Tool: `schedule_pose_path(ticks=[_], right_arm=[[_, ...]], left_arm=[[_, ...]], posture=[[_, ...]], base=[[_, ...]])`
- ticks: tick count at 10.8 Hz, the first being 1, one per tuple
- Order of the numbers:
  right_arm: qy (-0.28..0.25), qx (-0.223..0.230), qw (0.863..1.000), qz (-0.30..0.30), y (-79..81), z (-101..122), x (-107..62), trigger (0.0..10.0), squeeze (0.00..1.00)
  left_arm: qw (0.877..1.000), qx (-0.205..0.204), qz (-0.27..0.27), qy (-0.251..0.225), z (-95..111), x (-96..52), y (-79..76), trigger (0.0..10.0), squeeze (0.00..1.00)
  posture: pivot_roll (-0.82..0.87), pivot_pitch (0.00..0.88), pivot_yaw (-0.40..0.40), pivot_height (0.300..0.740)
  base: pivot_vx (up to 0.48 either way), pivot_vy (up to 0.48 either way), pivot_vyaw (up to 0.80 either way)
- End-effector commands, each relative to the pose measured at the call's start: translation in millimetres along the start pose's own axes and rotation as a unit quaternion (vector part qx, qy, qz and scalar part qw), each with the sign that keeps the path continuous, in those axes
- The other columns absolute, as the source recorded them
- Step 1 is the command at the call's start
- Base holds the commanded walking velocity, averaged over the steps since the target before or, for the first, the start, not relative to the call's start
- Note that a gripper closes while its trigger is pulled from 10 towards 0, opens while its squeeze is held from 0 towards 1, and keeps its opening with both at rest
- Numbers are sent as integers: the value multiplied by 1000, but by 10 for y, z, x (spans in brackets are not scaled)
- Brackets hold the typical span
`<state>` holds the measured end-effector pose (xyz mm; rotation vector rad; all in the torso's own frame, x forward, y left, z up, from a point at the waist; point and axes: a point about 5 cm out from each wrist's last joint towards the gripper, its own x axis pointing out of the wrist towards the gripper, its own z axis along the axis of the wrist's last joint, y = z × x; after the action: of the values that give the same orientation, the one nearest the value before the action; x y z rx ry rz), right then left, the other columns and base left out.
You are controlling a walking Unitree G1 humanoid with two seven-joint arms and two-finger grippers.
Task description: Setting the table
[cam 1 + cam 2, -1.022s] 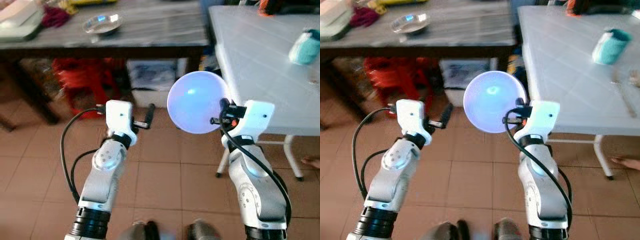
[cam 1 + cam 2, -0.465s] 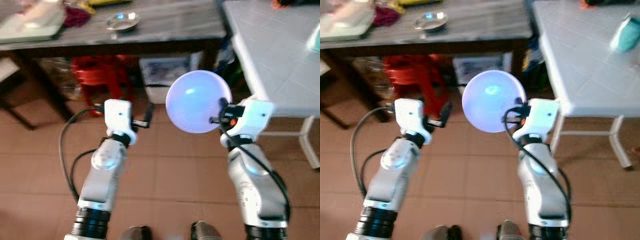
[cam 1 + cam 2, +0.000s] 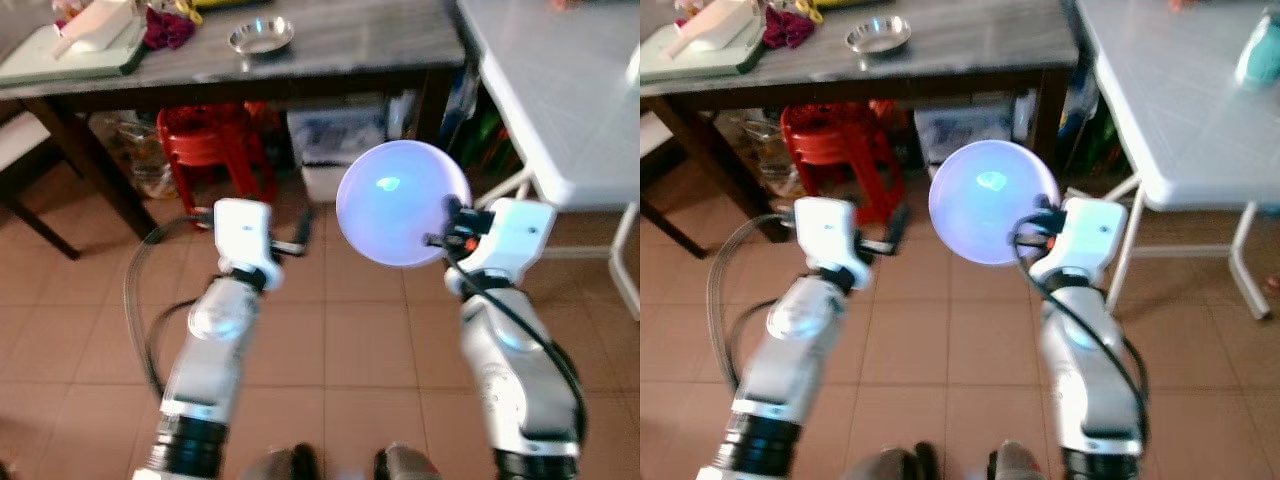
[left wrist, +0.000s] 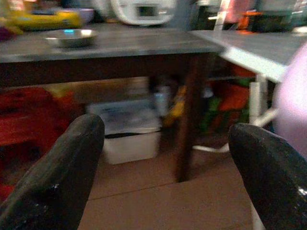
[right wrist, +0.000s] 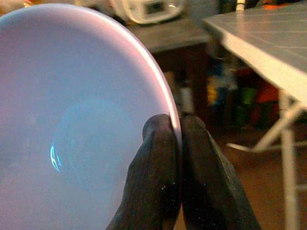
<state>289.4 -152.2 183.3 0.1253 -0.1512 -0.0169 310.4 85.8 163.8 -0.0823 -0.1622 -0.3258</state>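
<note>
A pale lilac bowl is held upright in front of me over the tiled floor, its inside facing me. My right gripper is shut on the bowl's right rim; both fingers pinch the rim in the right wrist view. My left gripper is raised beside it, to the left, open with nothing between its fingers. A white table stands at the right, ahead of the bowl.
A dark wooden table runs across the back with a small metal dish and a tray on it. Under it sit a red stool and a white box. A teal object rests on the white table.
The whole picture has shifted: the camera has drawn back and turned left, so both tables sit farther off. Both arms and the bowl keep the same pose.
</note>
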Motion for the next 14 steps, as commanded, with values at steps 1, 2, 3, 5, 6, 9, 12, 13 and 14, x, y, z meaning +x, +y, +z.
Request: schedule_pose_path(ticks=[1, 2, 3, 5, 6, 9, 12, 13, 14], right_arm=[[-11, 6, 1000, 6, 49, 43, -8, 10000, 0], [-12, 6, 1000, 6, 47, 43, -8, 10000, 0], [-11, 5, 1000, 5, 45, 43, -9, 10000, 0], [-11, 3, 1000, 8, 41, 39, -13, 10000, 0], [-11, 1, 1000, 9, 40, 38, -17, 10000, 0], [-14, -7, 1000, 13, 39, 44, -17, 10000, 0], [-14, -10, 1000, 11, 35, 43, -19, 10000, 0], [-14, -11, 1000, 9, 24, 45, -20, 10000, 0], [-14, -12, 1000, 8, 11, 48, -20, 10000, 0]], left_arm=[[1000, 9, 9, -2, 19, -3, 56, 10000, 0], [1000, 8, 8, -10, 33, -2, 49, 10000, 0], [1000, 7, 1, -20, 59, -2, 33, 10000, 0], [1000, -4, -22, -16, 57, -3, 3, 10000, 0], [999, -10, -36, -21, 66, -15, -12, 10000, 0], [999, -13, -40, -20, 60, -15, -21, 10000, 0], [998, -15, -49, -22, 69, -13, -33, 10000, 0], [998, -20, -58, -23, 75, -14, -53, 10000, 0], [998, -20, -59, -23, 74, -14, -63, 10000, 0]], posture=[[-193, 184, 82, 740], [-196, 183, 81, 740], [-196, 183, 81, 740], [-199, 183, 82, 740], [-201, 184, 80, 740], [-204, 183, 79, 740], [-206, 183, 81, 740], [-210, 182, 83, 740], [-210, 182, 83, 740]], base=[[0, 360, 0], [0, 0, 0], [0, 0, 0], [0, 0, 0], [0, 0, 0], [0, 0, 194], [0, 0, 800], [270, 0, 700], [277, 0, 606]])
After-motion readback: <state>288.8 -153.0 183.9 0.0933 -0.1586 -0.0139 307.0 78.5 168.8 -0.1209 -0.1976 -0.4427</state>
